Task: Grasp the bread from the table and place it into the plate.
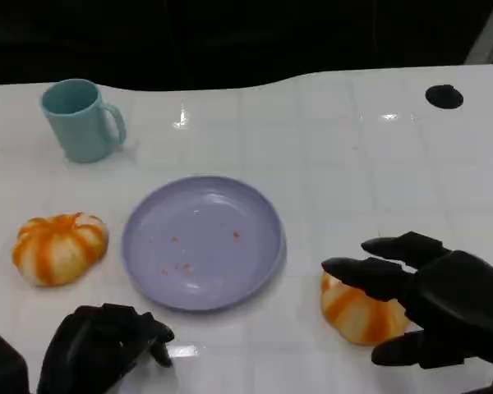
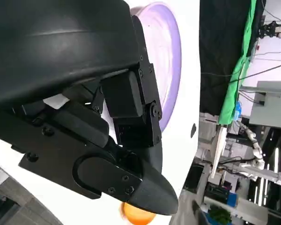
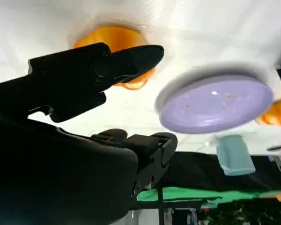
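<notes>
Here the right hand (image 1: 431, 308) is over the near right part of the white tabletop (image 1: 353, 156), its black fingers (image 1: 370, 275) spread apart around an orange-and-white striped round bread roll (image 1: 357, 312). One finger reaches over the top of the roll and another shows along its near side; whether that one presses on it cannot be told. In the right wrist view the same roll (image 3: 126, 42) shows beyond a long finger (image 3: 107, 63), and the hand (image 3: 117, 103) is wide open around a gap. The roll lies on the tabletop just beside the near right rim of a round lavender plastic plate (image 1: 201, 242), which stands mid-tabletop with a few orange crumbs in it. A second orange-and-white striped bread roll (image 1: 59, 248) lies near the left edge, just beside the plate's left rim. The left hand (image 1: 103, 345) hovers above the near left edge with its fingers curled in on nothing. A pale teal mug (image 1: 80, 120) stands upright toward the far left corner, and a small black disc (image 1: 444, 96) lies near the far right corner.
</notes>
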Robot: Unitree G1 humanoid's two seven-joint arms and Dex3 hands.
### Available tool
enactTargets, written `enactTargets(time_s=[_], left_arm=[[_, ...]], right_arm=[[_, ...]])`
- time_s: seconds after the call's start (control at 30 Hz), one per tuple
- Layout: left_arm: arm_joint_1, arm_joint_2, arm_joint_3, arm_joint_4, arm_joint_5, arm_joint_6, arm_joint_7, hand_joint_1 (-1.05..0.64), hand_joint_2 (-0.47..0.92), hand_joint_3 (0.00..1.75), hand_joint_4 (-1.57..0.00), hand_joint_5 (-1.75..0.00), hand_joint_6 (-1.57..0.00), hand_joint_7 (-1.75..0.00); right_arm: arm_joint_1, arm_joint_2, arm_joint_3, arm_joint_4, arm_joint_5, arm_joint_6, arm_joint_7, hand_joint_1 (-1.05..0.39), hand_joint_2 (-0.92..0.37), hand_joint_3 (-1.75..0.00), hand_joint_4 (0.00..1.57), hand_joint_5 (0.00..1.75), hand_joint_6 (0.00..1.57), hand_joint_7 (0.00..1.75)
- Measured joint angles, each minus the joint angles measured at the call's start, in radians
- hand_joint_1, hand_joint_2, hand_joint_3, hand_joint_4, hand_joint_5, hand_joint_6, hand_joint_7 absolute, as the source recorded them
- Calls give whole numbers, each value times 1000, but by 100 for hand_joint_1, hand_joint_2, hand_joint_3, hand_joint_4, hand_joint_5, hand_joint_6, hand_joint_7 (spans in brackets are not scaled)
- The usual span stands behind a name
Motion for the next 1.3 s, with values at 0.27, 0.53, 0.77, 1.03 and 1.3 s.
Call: enactTargets(time_s=[0.27, 0.53, 0.77, 1.03, 1.3], left_arm=[[-1, 0, 1, 0, 0, 5, 0, -105, 82, 0, -77, -164, -157, -16], [-1, -1, 1, -1, -1, 5, 0, -105, 82, 0, -77, -164, -157, -15], [1, -1, 0, -3, 0, 6, 0, -105, 82, 0, -78, -164, -157, -17], [1, -1, 1, -3, 0, 6, 1, -105, 82, 0, -78, -164, -157, -17], [1, -1, 2, -3, 0, 7, 1, -105, 82, 0, -77, -164, -157, -17]], right_arm=[[-60, -15, 74, 69, -152, 61, -61, -60, -92, -1, 10, 29, 29, 1], [-102, -32, 127, 167, -188, 101, -109, -62, -92, -4, 11, 28, 28, 0], [-137, -35, 165, 239, -187, 129, -114, -60, -92, -4, 10, 26, 28, 0], [-185, -35, 212, 329, -182, 133, -132, -60, -92, -6, 12, 24, 29, 1], [-250, -3, 252, 430, -164, 142, -188, -40, -92, -6, 62, 16, 55, 4]])
